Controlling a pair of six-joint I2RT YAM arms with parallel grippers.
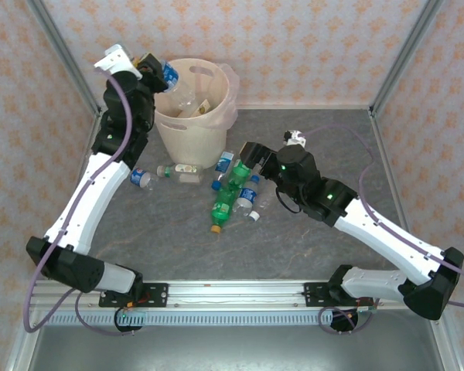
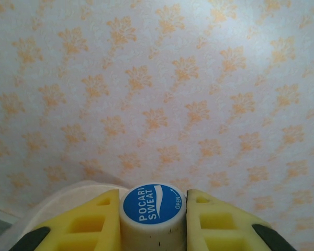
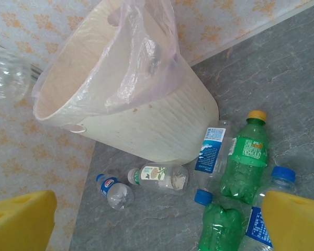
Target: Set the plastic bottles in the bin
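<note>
Jaws of the left gripper (image 1: 150, 64) are clamped on a blue-capped bottle (image 2: 153, 206) held over the bin (image 1: 187, 130) near the desk's (image 1: 309, 251) far-left corner, while those of the right gripper (image 1: 250, 157) are spread wide above loose bottles (image 1: 230, 195) scattered mid-desk.

The bottom edge cuts the held bottle (image 2: 152, 212) just below its blue cap, and both yellow fingers (image 2: 89, 225) too. On the right wrist, a clear bottle (image 3: 8, 73) runs off at 9 o'clock; a green bottle (image 3: 220, 232) is cropped at 6 o'clock — a blue-labelled bottle (image 3: 259, 225) slips behind the finger pad (image 3: 295, 219) at 5 o'clock. From above, the right gripper (image 1: 247, 161) covers part of the pile (image 1: 232, 197) — count unclear.
</note>
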